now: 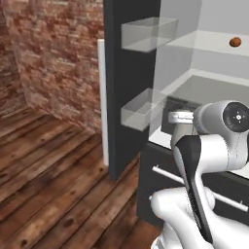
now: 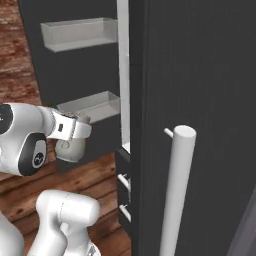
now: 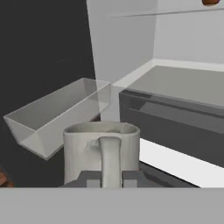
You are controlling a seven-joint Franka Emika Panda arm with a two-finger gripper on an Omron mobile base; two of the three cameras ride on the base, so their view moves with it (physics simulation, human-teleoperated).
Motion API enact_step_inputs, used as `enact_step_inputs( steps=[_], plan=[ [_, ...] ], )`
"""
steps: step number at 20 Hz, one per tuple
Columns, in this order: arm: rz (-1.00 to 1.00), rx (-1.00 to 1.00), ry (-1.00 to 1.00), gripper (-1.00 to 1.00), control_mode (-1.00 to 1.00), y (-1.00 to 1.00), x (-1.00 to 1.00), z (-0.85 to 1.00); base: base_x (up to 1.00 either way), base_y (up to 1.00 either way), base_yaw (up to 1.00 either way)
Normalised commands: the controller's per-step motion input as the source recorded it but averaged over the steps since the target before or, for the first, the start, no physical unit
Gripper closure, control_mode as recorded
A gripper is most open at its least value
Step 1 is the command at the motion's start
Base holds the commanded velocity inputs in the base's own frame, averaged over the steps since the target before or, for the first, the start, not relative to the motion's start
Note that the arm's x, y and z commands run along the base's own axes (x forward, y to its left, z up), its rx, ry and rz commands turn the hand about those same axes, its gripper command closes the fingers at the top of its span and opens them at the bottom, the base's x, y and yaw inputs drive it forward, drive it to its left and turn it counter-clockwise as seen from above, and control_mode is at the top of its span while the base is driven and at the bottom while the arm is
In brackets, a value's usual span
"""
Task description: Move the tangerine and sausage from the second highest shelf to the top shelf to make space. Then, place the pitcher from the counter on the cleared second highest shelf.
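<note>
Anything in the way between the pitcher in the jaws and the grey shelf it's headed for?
Hand view: nothing between the pitcher and the second highest shelf; the dark drawer sits just below that path.

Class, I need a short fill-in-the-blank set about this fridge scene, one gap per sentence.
1. The tool is shut on the handle of the ____.
2. The sausage lies on the ____ shelf.
3. The fridge door carrying the clear bins stands ____.

Missing words: pitcher; top; open
</note>
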Motion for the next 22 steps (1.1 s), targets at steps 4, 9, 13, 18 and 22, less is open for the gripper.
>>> enact_step_inputs(
  steps=[4, 9, 13, 18, 22],
  plan=[
    [0.00, 0.00, 0.00, 1.00, 1.00, 0.00, 0.00, 0.00, 0.49, -0.04, -0.51],
    [0.00, 0.00, 0.00, 1.00, 1.00, 0.00, 0.00, 0.00, 0.56, 0.00, -0.48],
    [0.00, 0.00, 0.00, 1.00, 1.00, 0.00, 0.00, 0.00, 0.60, 0.00, -0.45],
    [0.00, 0.00, 0.00, 1.00, 1.00, 0.00, 0.00, 0.00, 0.60, 0.01, -0.42],
    [0.00, 0.00, 0.00, 1.00, 1.00, 0.00, 0.00, 0.00, 0.59, 0.09, -0.39]
  ],
)
